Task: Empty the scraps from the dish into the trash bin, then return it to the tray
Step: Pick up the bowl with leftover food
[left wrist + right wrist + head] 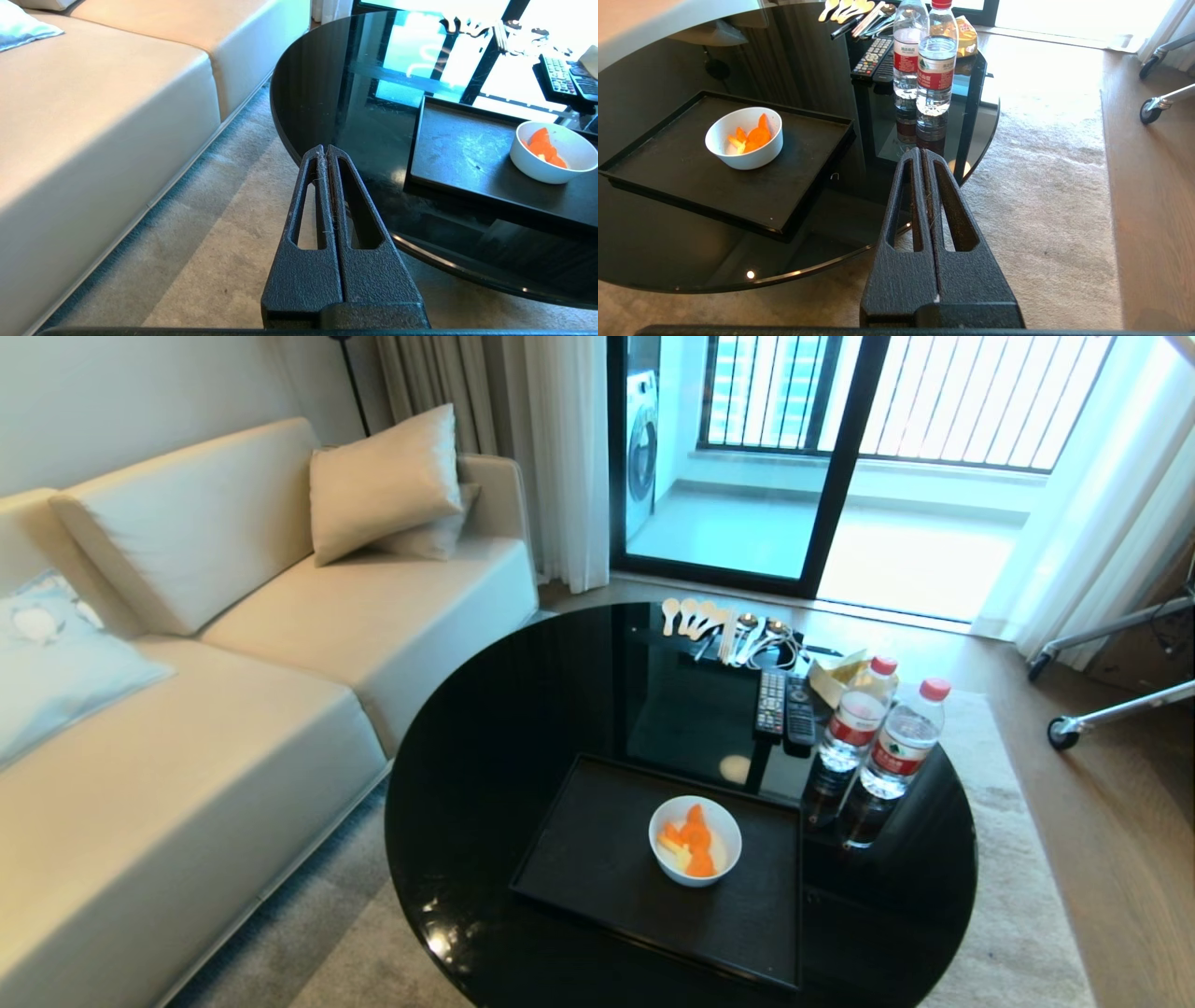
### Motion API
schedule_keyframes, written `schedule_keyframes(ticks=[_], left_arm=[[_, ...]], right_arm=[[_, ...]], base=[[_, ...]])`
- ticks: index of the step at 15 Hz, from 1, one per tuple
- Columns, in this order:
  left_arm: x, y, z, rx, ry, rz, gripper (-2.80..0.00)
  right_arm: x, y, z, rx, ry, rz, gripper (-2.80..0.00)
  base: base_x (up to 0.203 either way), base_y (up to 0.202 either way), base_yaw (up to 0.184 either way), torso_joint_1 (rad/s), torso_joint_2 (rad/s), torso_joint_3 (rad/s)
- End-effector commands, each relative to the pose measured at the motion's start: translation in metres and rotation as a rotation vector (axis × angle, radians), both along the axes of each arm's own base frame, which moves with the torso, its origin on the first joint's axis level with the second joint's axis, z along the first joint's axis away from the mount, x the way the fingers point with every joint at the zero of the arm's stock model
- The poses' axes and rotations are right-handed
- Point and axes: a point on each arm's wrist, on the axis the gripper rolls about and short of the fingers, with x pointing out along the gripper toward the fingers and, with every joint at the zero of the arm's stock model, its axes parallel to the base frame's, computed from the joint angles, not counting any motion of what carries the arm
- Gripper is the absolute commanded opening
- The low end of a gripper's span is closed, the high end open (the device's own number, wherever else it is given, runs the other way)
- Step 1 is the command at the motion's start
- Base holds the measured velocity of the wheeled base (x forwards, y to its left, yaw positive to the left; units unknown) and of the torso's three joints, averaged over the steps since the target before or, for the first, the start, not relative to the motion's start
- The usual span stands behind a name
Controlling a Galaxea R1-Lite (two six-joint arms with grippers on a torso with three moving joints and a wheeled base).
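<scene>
At lower centre of the head view, the dish (695, 840) is sitting on the tray (597, 859), holding the scraps (693, 845). Both the left gripper (325, 150) and right gripper (922, 153) are resting pressed together off the table (485, 775); tilting early risks spilling, with no trash bin showing.

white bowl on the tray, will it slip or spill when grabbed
The bowl looks rigid and glossy, so closed fingers may slip on its smooth wall. It seems light, holding only a few orange slices. They lie loose, so tilting would likely spill them onto the tray.
</scene>
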Motion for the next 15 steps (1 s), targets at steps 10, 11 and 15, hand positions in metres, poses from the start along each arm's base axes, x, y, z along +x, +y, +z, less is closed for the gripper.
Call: schedule_keyframes(ticks=[10,11,15], left_arm=[[0.0,0.0,0.0,-0.001,-0.001,0.0,-2.8],[0.0,0.0,0.0,-0.001,-0.001,0.0,-2.8],[0.0,0.0,0.0,-0.001,-0.001,0.0,-2.8]], right_arm=[[0.005,0.002,0.045,-0.103,0.092,0.105,-2.8],[0.008,0.002,0.05,-0.101,0.104,0.134,-2.8],[0.036,0.005,0.078,-0.081,0.19,0.274,-2.8]], base=[[0.0,0.0,0.0,0.0,0.0,0.0],[0.0,0.0,0.0,0.0,0.0,0.0],[0.0,0.0,0.0,0.0,0.0,0.0]])
